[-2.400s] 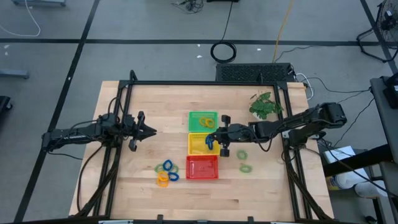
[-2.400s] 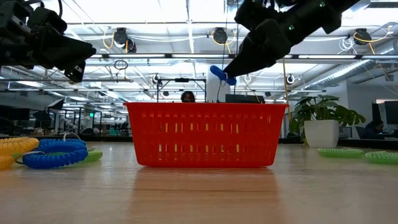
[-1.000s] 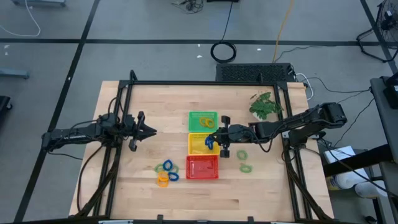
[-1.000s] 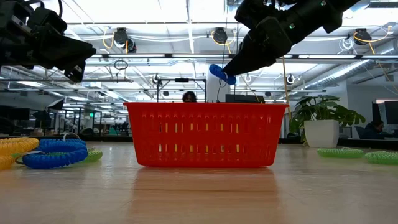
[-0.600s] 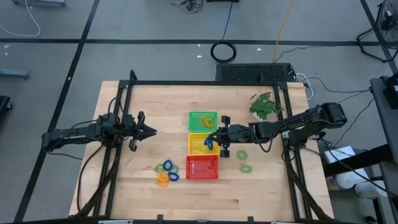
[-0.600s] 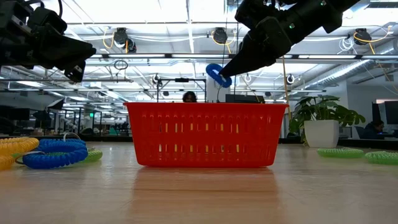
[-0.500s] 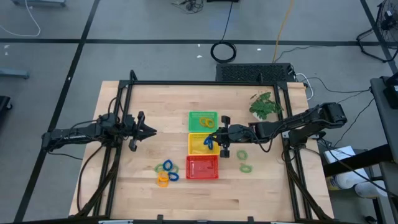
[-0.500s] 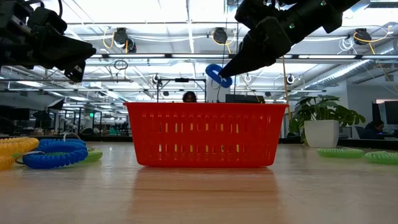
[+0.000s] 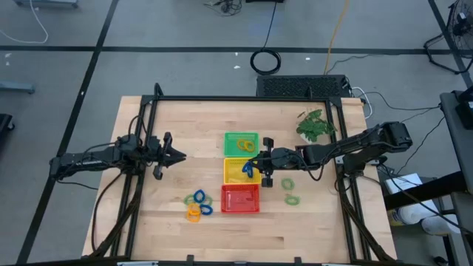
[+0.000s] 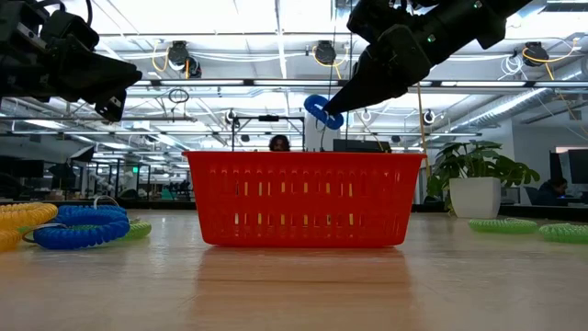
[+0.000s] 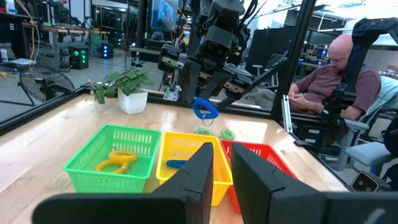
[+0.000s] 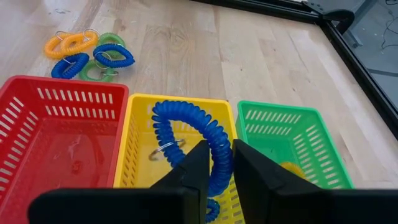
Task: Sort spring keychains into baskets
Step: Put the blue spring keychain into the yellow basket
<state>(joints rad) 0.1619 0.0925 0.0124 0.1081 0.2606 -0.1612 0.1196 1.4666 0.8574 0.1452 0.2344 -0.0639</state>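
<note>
Left gripper point(image 9: 177, 155): waits over bare table well left of the baskets; fingers nearly together, nothing between them.

Loose keychain pile point(image 9: 197, 205): blue, orange-yellow and green coils lying bunched on the table just left of the red basket; unsorted.

Green basket point(image 9: 242, 143): farthest of the three in the row; holds two orange-yellow keychains point(image 11: 115, 160).

Yellow basket point(image 9: 235, 172): middle of the row; a blue coil point(image 11: 176, 163) already lies inside.

Red basket point(image 9: 240, 199): nearest the table's front edge; appears to hold nothing.

Blue keychain point(image 12: 193, 142): pinched between the fingers of the right gripper point(image 9: 255, 167), hanging in the air above the yellow basket.

Right gripper: closed on the blue keychain's coil, poised over the yellow basket's right side.

Green keychains point(image 9: 289, 191): two lying on the table right of the baskets, apart from the pile.

Potted plant point(image 9: 315, 125): near the table's far right corner.

Step in hand: the drop of the blue keychain, judged to be bound for the yellow basket. Next move calls for the fingers to part while centred over that basket, so the springy coil does not bounce out.

Hard to make out: the exact count in the loose pile; the red basket's floor, partly screened by mesh; a seated person beyond the table, partly cut off.
</note>
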